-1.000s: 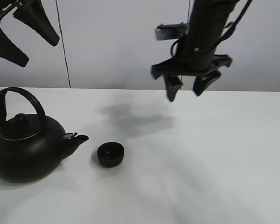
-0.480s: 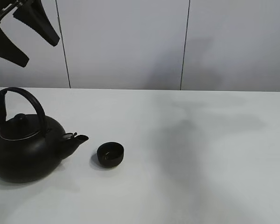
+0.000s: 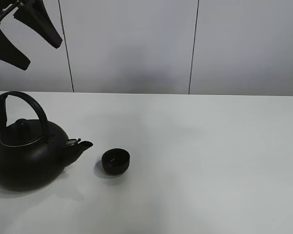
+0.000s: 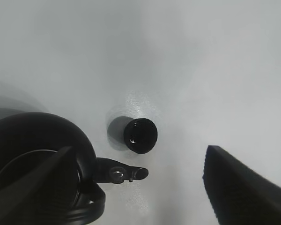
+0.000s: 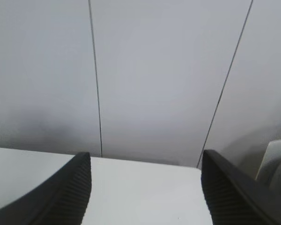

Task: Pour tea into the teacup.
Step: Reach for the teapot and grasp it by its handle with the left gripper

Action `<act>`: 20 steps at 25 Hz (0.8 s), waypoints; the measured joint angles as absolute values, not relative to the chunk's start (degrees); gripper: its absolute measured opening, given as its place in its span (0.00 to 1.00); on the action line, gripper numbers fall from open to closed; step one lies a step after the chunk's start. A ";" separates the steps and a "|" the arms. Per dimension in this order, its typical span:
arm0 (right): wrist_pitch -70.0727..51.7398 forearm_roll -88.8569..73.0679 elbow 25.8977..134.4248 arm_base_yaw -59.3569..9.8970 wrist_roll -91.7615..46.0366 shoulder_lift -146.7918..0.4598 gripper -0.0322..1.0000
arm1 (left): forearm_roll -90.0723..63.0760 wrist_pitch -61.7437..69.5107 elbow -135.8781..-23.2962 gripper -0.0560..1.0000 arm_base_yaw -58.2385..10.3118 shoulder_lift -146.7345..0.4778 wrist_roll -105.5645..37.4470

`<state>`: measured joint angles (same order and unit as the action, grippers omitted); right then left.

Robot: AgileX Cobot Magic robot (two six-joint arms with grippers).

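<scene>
A small matte black teacup (image 3: 115, 161) stands on the white table (image 3: 210, 161), just right of the spout of a big round black teapot (image 3: 27, 153) with an arched handle. My left gripper (image 3: 25, 34) hangs open and empty high above the teapot at the upper left. In the left wrist view the teacup (image 4: 140, 135) and the teapot (image 4: 42, 164) lie far below between the spread fingers (image 4: 243, 192); the left gripper (image 4: 136, 187) holds nothing. My right gripper (image 5: 145, 192) is out of the exterior view; in its wrist view it is open, empty, facing the wall.
A light panelled wall (image 3: 136, 44) with dark vertical seams stands behind the table. The table's white top stretches to the right of the teacup. A pale object (image 5: 276, 159) shows at the edge of the right wrist view.
My right arm, which hung above the middle of the table, has lifted out of the exterior view; its shadow has faded. The left gripper, teapot and teacup have not moved.
</scene>
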<state>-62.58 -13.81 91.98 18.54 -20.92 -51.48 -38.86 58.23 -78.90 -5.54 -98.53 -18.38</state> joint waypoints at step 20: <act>-62.48 -7.85 35.13 12.60 -16.01 0.86 0.48 | -38.86 58.23 -78.90 0.57 -5.54 -98.53 -18.38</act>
